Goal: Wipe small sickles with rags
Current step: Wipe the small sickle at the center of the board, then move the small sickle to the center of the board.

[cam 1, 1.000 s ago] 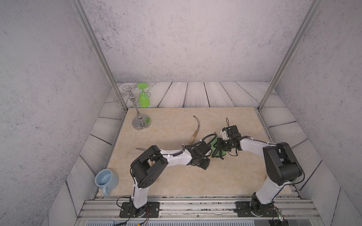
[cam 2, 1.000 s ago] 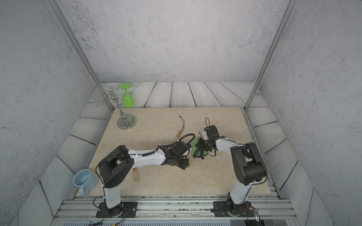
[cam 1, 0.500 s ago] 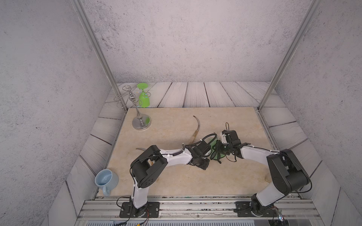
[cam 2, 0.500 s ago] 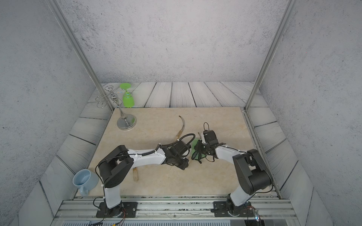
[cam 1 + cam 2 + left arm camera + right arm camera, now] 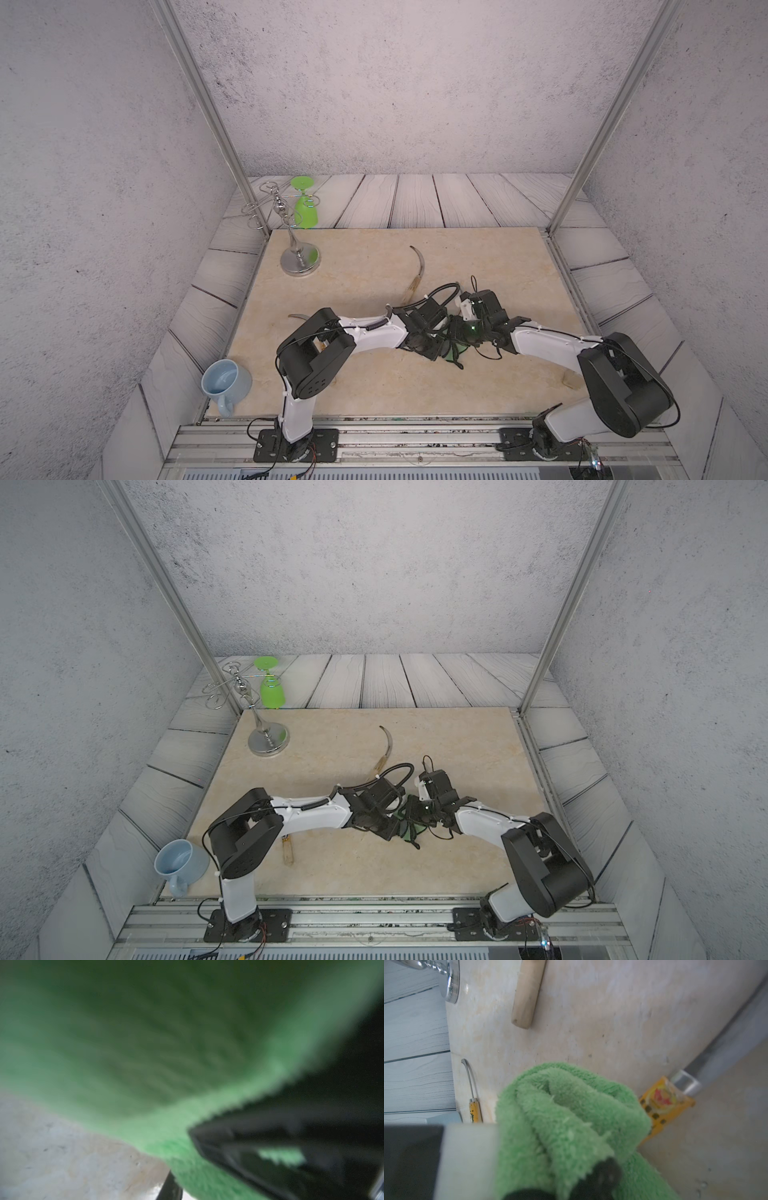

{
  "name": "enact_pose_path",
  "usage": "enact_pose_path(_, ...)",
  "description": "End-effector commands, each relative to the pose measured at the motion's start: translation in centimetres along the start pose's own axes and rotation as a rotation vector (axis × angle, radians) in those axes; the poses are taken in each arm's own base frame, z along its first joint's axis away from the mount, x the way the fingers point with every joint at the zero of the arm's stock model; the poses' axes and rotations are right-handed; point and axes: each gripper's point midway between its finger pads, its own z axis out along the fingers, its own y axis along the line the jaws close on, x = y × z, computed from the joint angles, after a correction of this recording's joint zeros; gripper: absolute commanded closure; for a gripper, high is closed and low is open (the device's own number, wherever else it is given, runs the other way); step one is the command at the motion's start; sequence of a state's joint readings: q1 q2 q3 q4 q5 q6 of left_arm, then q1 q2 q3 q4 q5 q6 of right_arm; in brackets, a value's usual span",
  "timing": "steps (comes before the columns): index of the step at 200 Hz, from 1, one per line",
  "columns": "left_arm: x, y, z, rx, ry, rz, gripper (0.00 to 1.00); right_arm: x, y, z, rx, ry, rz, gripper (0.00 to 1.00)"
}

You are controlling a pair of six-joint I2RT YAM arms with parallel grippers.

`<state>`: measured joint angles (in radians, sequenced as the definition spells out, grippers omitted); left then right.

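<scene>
Right pincer [image 5: 457,338] pinched the folded green fuzzy cloth [image 5: 571,1115]; left pincer [image 5: 436,351] was partly open, load unseen. Wiping required firm pressure along the blade of the orange-banded sickle [image 5: 666,1103].

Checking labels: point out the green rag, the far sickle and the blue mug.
green rag [image 5: 566,1118]: right wrist view, folded fuzzy bundle.
far sickle [image 5: 411,289]: in a top view, wooden handle.
blue mug [image 5: 243,381]: in a top view, side wall.
</scene>
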<state>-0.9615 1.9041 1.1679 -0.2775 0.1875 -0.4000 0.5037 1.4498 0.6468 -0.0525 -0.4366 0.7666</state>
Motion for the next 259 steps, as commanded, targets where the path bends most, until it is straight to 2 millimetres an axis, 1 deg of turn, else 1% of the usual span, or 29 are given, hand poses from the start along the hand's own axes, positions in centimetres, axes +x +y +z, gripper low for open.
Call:
enact_pose_path(1, -3.5, 0.7, -1.1, -0.021, -0.15, 0.001, 1.0, 4.9, -2.6, -1.4, 0.124, 0.164, 0.104, 0.73)
enact_pose_path(18, -3.0, 0.9, -1.6, -0.029, -0.151, -0.006, 1.0, 3.0, -1.6, -3.0, 0.125, 0.1, 0.082, 0.73)
enact_pose_path(31, -2.8, 1.0, -2.0, -0.033, -0.154, -0.012, 1.0, 1.6, -1.1, -4.3, 0.128, 0.056, 0.072, 0.73)
enact_pose_path(46, -2.6, 0.9, -2.3, -0.031, -0.151, -0.017, 1.0, 0.2, -1.1, -5.9, 0.134, 0.015, 0.07, 0.73)
enact_pose_path(55, -2.5, 0.9, -2.4, -0.029, -0.148, -0.017, 0.98, -0.6, -1.5, -6.9, 0.145, -0.01, 0.074, 0.73)
enact_pose_path(67, -2.5, 0.9, -2.5, -0.029, -0.141, -0.017, 0.92, -1.6, -2.0, -8.3, 0.163, -0.046, 0.074, 0.73)
enact_pose_path(88, -2.7, 0.7, -2.5, -0.032, -0.13, -0.007, 0.76, -3.0, -3.1, -10.5, 0.169, -0.096, 0.091, 0.73)
enact_pose_path(99, -2.9, 0.6, -2.5, -0.033, -0.123, 0.002, 0.71, -3.6, -3.5, -11.4, 0.165, -0.114, 0.098, 0.73)
enact_pose_path(114, -3.3, 0.6, -2.3, -0.038, -0.11, 0.013, 0.66, -4.2, -4.1, -12.5, 0.168, -0.138, 0.102, 0.73)
enact_pose_path(158, -3.6, 0.4, -0.9, -0.041, -0.058, 0.027, 0.64, -5.3, -4.5, -14.1, 0.156, -0.164, 0.092, 0.73)
enact_pose_path(186, -4.7, 0.4, 0.0, -0.053, -0.05, 0.039, 0.61, -5.6, -4.5, -14.8, 0.151, -0.179, 0.08, 0.73)
enact_pose_path(218, -5.5, 0.8, 1.8, -0.076, -0.006, 0.067, 0.6, -5.7, -4.2, -15.3, 0.139, -0.186, 0.073, 0.73)
enact_pose_path(259, -5.1, 1.7, 3.4, -0.114, 0.034, 0.086, 0.58, -6.2, -3.5, -16.2, 0.131, -0.204, 0.053, 0.73)
